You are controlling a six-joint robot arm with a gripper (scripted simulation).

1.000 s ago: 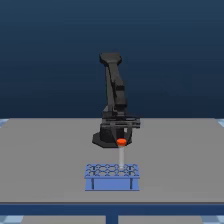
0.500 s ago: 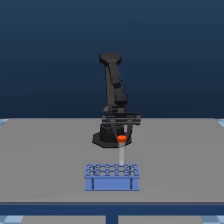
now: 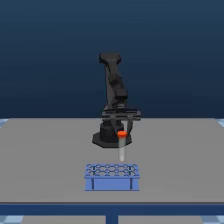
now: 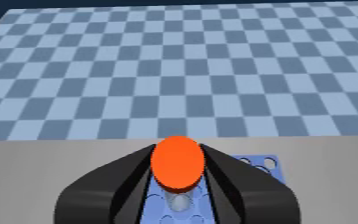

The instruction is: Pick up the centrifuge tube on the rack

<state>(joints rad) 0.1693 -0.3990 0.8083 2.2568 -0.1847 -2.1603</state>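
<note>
Gripper (image 3: 121, 131) clamped on the round orange-red cap of the slim translucent centrifuge tube (image 3: 121, 148), hanging above the light blue rack (image 3: 112, 176). Judged light, rigid, slippery; grip on cap suits.

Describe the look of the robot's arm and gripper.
The arm is matte black and chunky, rising from a rounded black base. The gripper hangs from a flat dark crossbar. Its two fingers are black, broad and tapering. No cables or markings show.

The gripper (image 4: 177, 172) clasped the centrifuge tube (image 4: 177, 162) by its orange cap. The blue rack (image 4: 262, 167) lay below it on the grey table (image 4: 42, 165).
</note>
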